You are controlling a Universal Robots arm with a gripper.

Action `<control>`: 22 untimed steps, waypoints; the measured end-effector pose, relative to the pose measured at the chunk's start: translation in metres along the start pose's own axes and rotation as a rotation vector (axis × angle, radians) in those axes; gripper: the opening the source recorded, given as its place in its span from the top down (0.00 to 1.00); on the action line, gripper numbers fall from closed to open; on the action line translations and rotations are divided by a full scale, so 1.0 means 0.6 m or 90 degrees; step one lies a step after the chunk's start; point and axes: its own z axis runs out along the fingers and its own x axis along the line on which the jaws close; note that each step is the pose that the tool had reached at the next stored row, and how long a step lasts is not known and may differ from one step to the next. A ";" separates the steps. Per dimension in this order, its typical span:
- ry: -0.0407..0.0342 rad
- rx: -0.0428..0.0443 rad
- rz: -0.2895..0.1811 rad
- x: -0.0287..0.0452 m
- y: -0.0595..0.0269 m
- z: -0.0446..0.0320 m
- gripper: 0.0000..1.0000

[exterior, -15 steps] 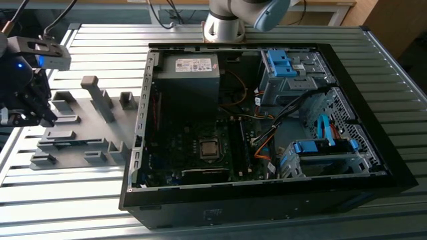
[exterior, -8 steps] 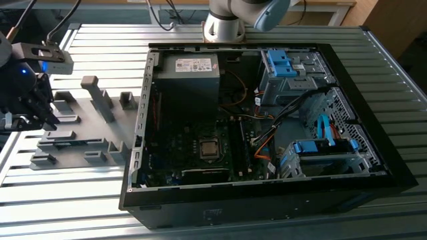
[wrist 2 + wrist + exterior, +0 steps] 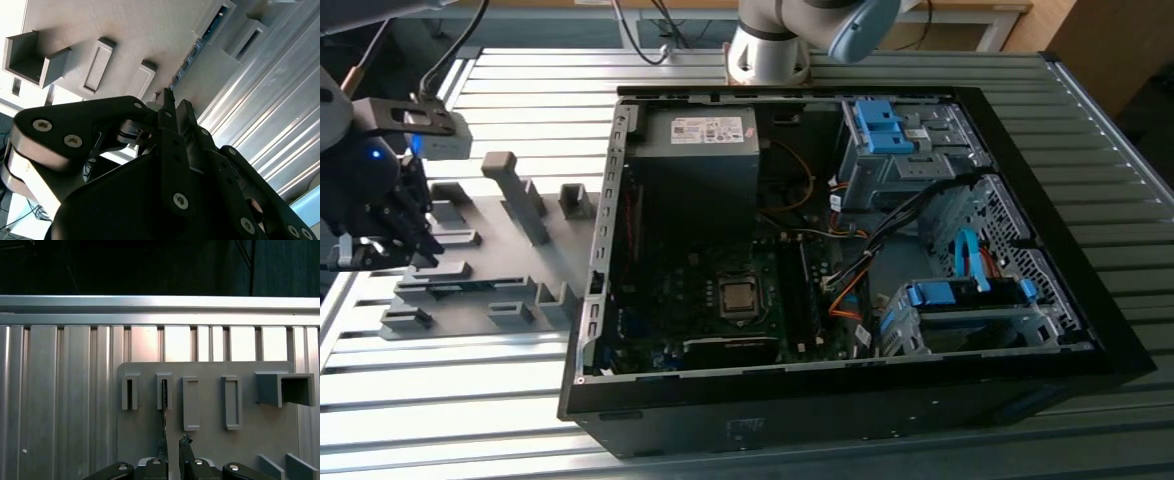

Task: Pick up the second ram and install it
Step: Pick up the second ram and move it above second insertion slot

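The second ram [image 3: 164,410] is a thin dark stick standing on edge in a slotted block of the grey holder plate [image 3: 210,450]. In the second wrist view the ram [image 3: 195,50] runs slantwise across the plate [image 3: 150,30] towards my fingertips. My gripper [image 3: 173,442] hangs over the ram's near end. It is open by a narrow gap, with one fingertip [image 3: 185,441] beside the stick and not clamped on it. In the exterior view the gripper [image 3: 380,240] is at the far left, above the plate [image 3: 480,290].
An open black computer case [image 3: 607,200] lies at the exterior view's right of the plate, its motherboard [image 3: 734,290] facing up. Several grey holder blocks [image 3: 231,402] stick up from the plate. The arm's base [image 3: 767,50] stands behind the case on the ribbed metal table [image 3: 1067,100].
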 end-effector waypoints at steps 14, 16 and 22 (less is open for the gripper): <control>0.0000 0.0002 0.000 0.005 -0.001 0.031 0.76; 0.0000 0.0004 0.000 0.005 -0.001 0.036 0.76; 0.0000 0.0007 0.000 0.006 -0.002 0.047 0.76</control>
